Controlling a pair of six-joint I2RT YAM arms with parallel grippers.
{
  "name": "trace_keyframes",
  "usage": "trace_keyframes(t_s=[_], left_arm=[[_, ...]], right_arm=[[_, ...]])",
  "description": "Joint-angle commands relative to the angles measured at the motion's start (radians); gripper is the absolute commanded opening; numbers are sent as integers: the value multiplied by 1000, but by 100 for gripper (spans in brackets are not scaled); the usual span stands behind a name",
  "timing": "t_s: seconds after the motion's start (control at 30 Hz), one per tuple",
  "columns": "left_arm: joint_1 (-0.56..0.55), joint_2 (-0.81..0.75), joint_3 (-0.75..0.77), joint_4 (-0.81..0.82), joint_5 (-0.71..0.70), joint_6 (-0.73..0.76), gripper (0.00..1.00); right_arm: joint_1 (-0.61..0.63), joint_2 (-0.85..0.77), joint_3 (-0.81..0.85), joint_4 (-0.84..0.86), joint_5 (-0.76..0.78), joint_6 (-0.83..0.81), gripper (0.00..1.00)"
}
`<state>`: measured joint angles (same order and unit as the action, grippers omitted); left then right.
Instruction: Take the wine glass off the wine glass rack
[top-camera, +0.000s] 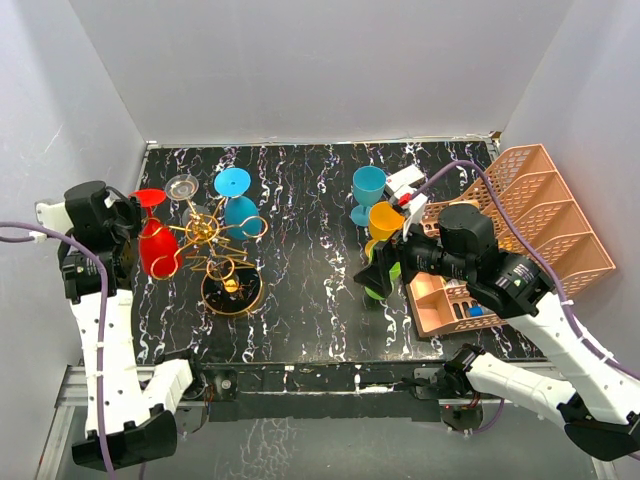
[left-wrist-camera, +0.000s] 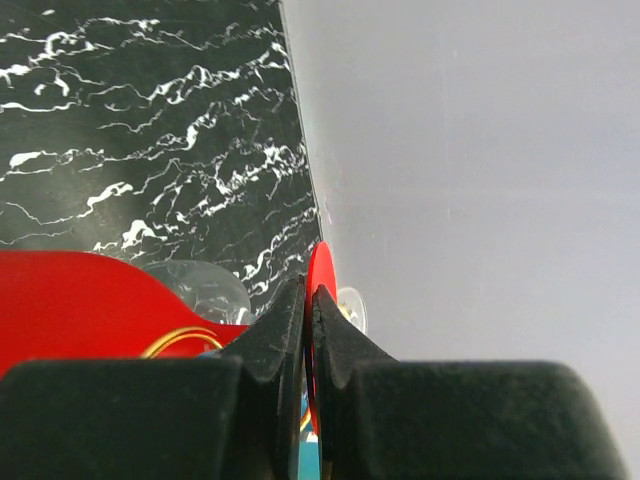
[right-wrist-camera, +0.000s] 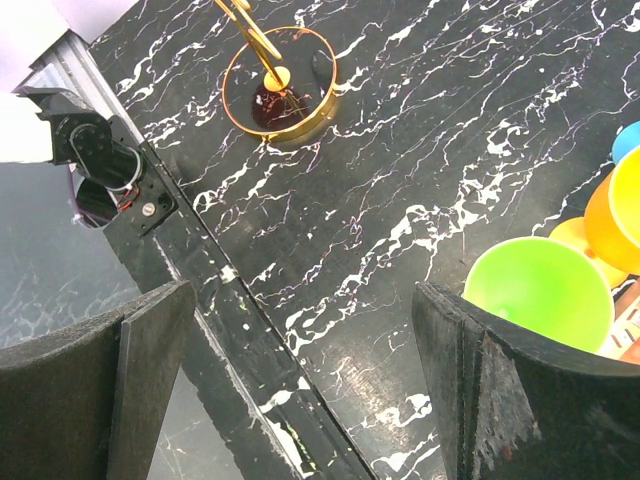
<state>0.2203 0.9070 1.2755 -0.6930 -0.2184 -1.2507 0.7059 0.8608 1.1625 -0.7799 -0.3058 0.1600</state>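
I'm pinching the left hand (left-wrist-camera: 308, 300) tight on the thin round foot of the red wine glass (top-camera: 157, 250), one finger on each face of the disc. The glass is sitting at the left side of the wine glass rack (top-camera: 215, 240), with gold wire curling across its bowl. A clear glass (top-camera: 182, 186) and a blue glass (top-camera: 235, 190) are hanging on neighbouring arms. The rack is standing on the black marbled worktop (top-camera: 300, 200). My right hand (top-camera: 385, 268) is hovering with fingers spread wide, gripping nothing, just beside a green glass (right-wrist-camera: 540, 290) and near the peach organiser (top-camera: 540, 220).
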Motion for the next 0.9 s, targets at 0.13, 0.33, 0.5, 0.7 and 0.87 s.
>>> trace_keyframes(t_s=[0.13,0.33,0.5,0.7,0.87], left_arm=[[1,32,33,-110,-221,-150,0],[1,5,80,-279,-507,-253,0],[1,-88,95,-289,-674,-221,0],[0,-269,127,5,-578,106,0],[1,-390,78,345,-314,275,0]], right_arm=[[0,14,26,71,-27,7,99],[-2,25,37,71,-39,9,99],[-2,36,37,71,-46,9,99],[-2,45,29,80,-59,10,99],[-2,35,-5,153,-85,34,99]])
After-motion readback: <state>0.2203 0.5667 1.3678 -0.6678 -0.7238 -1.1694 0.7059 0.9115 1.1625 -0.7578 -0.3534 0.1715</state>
